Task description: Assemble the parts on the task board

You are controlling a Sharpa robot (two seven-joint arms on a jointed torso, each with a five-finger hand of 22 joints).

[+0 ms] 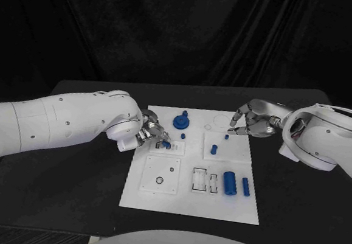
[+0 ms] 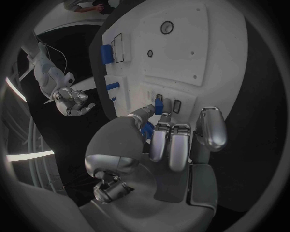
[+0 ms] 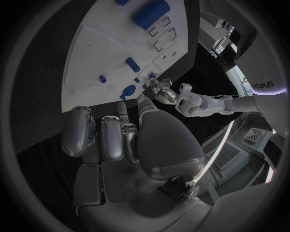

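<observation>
The white task board (image 1: 185,196) lies in the middle of the black table. My left hand (image 1: 150,132) is low over the board's left-middle part and pinches a small blue part (image 2: 158,103) between thumb and fingers at a little slot. My right hand (image 1: 254,122) hovers over the board's far right corner, fingers loosely bent and holding nothing. A round blue part with a peg (image 1: 181,121) stands at the far edge. Two small blue pegs (image 1: 214,149) stand right of centre. A thick blue cylinder (image 1: 230,182) and a slimmer one (image 1: 246,186) lie at the right.
The board has empty rectangular recesses (image 1: 203,181) beside the cylinders and a square plate with a round hole (image 1: 161,176) on its near left. Black table surface (image 1: 306,202) surrounds the board, and a dark curtain hangs behind.
</observation>
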